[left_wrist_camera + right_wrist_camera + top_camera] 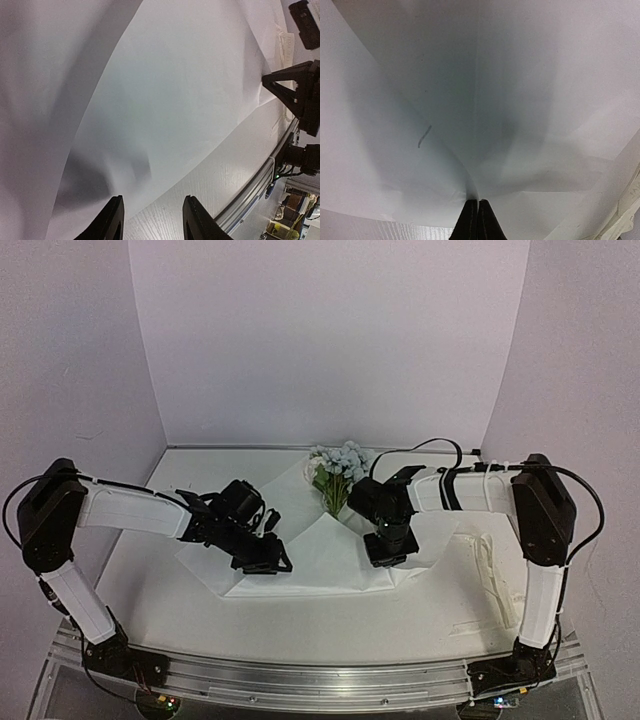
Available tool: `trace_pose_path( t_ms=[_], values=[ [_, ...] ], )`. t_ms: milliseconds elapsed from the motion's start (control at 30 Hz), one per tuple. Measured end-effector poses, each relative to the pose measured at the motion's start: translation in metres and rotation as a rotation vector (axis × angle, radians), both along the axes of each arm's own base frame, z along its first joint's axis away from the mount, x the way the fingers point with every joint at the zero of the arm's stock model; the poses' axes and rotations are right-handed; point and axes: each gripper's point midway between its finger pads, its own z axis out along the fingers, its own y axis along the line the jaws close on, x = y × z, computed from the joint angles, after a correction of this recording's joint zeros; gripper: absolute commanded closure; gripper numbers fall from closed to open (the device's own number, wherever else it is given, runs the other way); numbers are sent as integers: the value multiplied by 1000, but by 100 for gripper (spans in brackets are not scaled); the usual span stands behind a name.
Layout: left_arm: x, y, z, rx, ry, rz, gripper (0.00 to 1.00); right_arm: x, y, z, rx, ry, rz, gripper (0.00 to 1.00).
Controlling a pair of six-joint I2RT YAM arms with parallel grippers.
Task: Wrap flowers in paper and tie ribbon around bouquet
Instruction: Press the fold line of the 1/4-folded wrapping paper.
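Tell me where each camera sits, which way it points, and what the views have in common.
Top external: above and behind the arm bases, looking down and forward over the table, the paper and the flowers; both arms, left pincer and right pincer show.
Left wrist: on the left arm, looking past its open fingertips at the paper's edge and table.
Right wrist: on the right arm, looking past shut fingertips pinching a paper fold.
Shared: all three show the paper.
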Motion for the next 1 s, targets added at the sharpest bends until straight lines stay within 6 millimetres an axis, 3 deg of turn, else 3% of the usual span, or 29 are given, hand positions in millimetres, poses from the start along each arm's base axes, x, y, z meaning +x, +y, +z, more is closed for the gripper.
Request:
trace_pose_path(
  t_ms=[133,300,533,800,867,1000],
  values=[
    [-1,-11,19,-47,-35,-39,63,0,-2,0,-7,-5,-19,100],
    [-16,-19,17,-58,-18,-105,65,0,-5,0,-17,-8,-42,100],
    [-31,-27,1,-52,18,-178,68,0,-9,-2,-34,-2,-71,100],
    [-31,-23,-35,14,54,-183,70,-1,-12,-7,-53,9,-89,99],
    [-29,-22,-39,26,51,-174,71,-1,-12,-7,-53,9,-90,90],
    [-25,-21,-41,27,50,-153,73,-2,-13,-7,-56,10,-96,56]
  ],
)
